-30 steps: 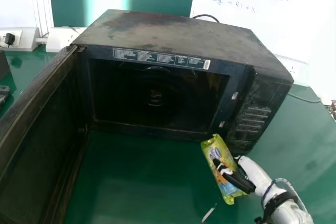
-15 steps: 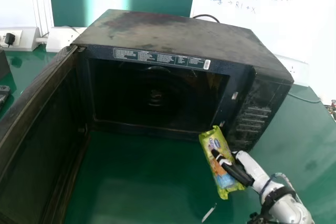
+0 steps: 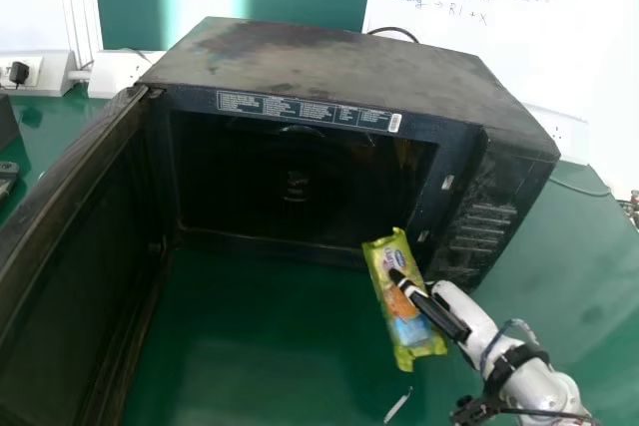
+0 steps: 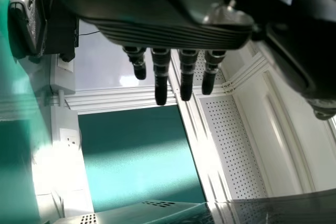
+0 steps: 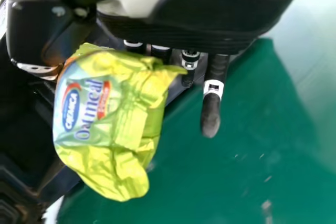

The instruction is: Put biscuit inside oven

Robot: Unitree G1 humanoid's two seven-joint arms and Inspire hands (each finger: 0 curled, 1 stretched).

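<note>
In the head view my right hand [image 3: 442, 314] is at the lower right, its fingers and thumb pinching the yellow-green biscuit packet [image 3: 402, 306]. The packet stands tilted before the oven's lower right front corner, outside the cavity. The black oven [image 3: 339, 67] has its door [image 3: 70, 276] swung wide to the left, its cavity dark. The right wrist view shows the biscuit packet [image 5: 100, 114] held between thumb and fingers of my right hand [image 5: 199, 24]. My left hand [image 4: 157, 30] appears in the left wrist view with straight fingers, holding nothing.
The oven rests on a green table [image 3: 270, 346]. A small white strip [image 3: 397, 405] lies on the table near the front edge. Behind the oven are a whiteboard [image 3: 519, 37] and wall sockets [image 3: 118, 73]. A dark cable runs behind the oven.
My right hand has moved up and to the left with the biscuit packet, bringing it nearer the oven's opening. The oven and its door have stayed put.
</note>
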